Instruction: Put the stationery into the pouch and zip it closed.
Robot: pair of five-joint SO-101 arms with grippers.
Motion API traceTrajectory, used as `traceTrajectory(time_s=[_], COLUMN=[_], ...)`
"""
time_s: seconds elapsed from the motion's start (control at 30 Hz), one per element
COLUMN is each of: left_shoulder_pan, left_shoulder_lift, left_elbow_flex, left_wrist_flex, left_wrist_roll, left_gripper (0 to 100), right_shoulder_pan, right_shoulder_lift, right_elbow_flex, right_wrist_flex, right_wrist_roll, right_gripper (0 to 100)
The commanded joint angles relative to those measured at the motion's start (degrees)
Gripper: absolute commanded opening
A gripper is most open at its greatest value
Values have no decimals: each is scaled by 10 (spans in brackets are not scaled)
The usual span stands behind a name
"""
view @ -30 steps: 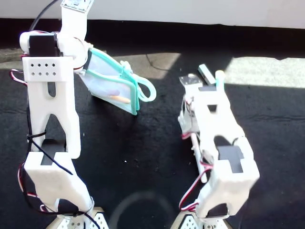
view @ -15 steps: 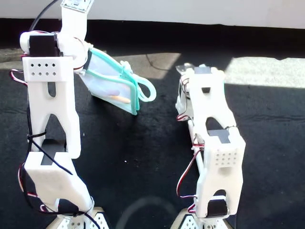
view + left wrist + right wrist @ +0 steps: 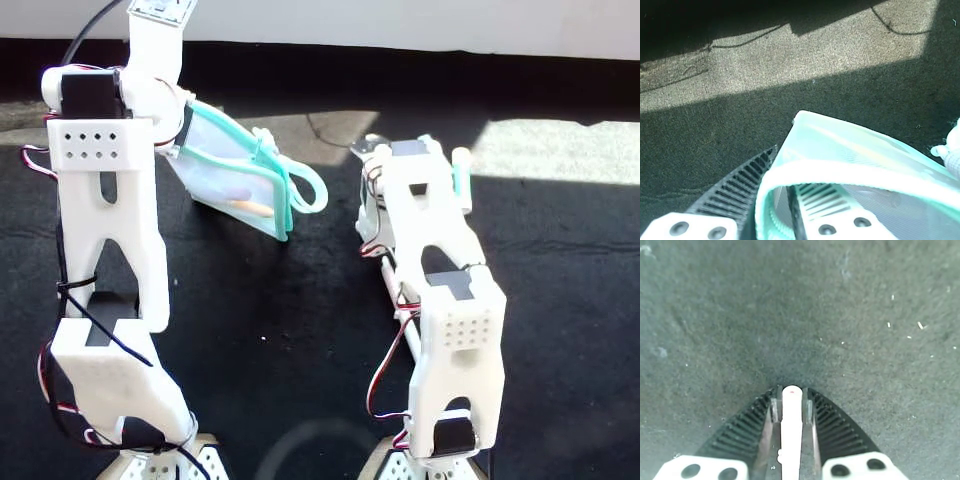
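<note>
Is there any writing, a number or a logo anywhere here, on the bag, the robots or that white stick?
None: no word, number or sign can be read in any view.
The pouch, clamped in the left gripper, shows no print.
The white pen in the right gripper shows a small red dot at its tip, not a letter.
The arm shells look blank.
</note>
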Motion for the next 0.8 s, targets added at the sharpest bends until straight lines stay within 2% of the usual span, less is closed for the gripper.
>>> traceTrajectory(time_s=[0.0,0.13,0.43,0.67,0.77], left_shoulder_pan=[-2,-2,-2,-2,-2], left_shoulder_lift=[8,8,8,8,8], left_elbow_flex=[-2,-2,-2,-2,-2], left_wrist_flex=[-2,-2,-2,-2,-2], left_wrist_roll=[-5,-5,-5,-5,-5], left_gripper=[9,9,9,9,9], right_shoulder_pan=[-4,-7,-7,-12,-10], right_shoulder_lift=[-3,-5,-2,-5,-8], right_elbow_flex=[-8,-8,9,124,128], right_wrist_flex=[17,48,48,-47,-62], right_wrist_roll=[8,44,50,47,46], right_gripper=[78,216,132,125,66])
